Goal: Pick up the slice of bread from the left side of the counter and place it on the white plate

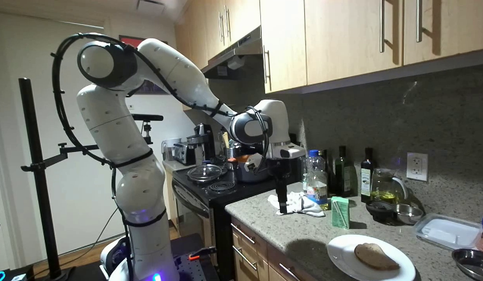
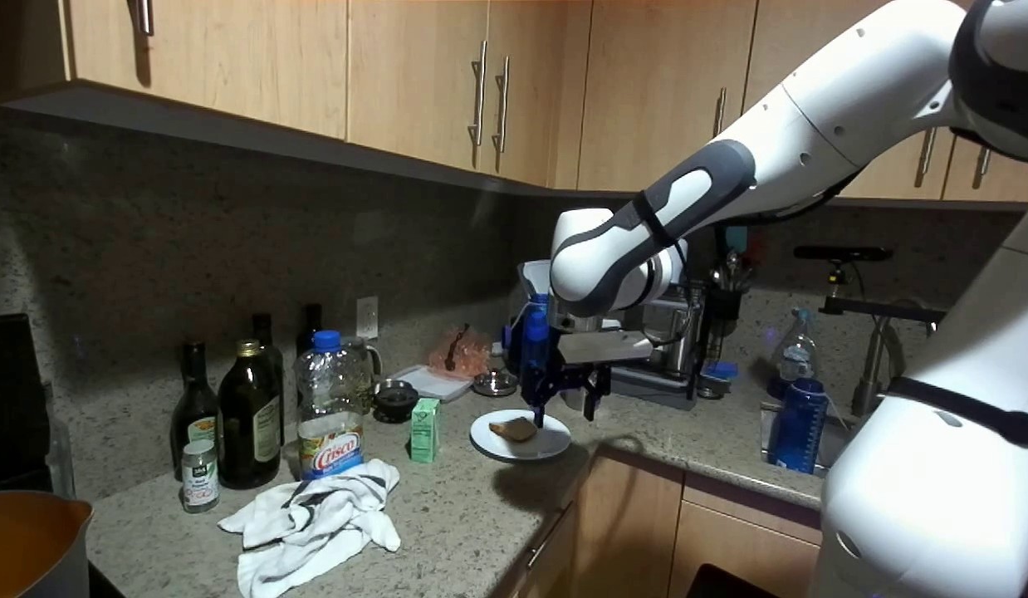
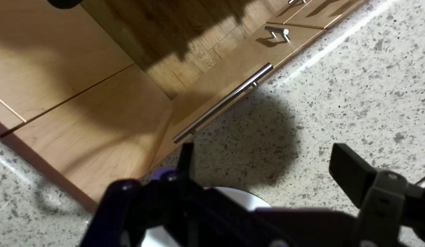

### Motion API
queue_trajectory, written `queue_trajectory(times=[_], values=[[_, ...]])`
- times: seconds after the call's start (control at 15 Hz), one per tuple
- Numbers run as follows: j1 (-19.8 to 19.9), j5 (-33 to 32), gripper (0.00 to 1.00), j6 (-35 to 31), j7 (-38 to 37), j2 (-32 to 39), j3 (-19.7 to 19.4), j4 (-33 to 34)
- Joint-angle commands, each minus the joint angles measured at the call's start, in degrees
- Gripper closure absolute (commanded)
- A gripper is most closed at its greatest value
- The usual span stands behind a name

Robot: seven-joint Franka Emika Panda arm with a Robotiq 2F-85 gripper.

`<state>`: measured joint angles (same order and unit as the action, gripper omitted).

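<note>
Speckled stone counter (image 1: 261, 225), meeting a black coil stove (image 1: 222, 186) at one end; stone backsplash (image 1: 354, 113) fitted with a power outlet (image 1: 417, 166); light wooden wall cabinets (image 1: 345, 35) above. On the counter: a crumpled white towel (image 2: 348, 517), beside it a Crisco bottle (image 2: 333, 448), and a green carton (image 2: 425, 432) standing upright. The slice of bread (image 1: 376, 256) lies on the white plate (image 1: 341, 250). The gripper (image 2: 565, 410) hangs above the counter, its fingers (image 3: 350, 171) spread well apart. Plank flooring (image 3: 200, 63) shows below.
</note>
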<state>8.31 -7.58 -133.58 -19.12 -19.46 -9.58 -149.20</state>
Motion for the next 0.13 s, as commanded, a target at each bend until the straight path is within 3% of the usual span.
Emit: queue_trajectory(times=[0.0, 0.07], values=[[1.75, 0.83, 0.0, 0.03, 0.64, 0.04, 1.75, 0.01], [1.75, 0.83, 0.0, 0.03, 0.64, 0.04, 1.75, -0.01]])
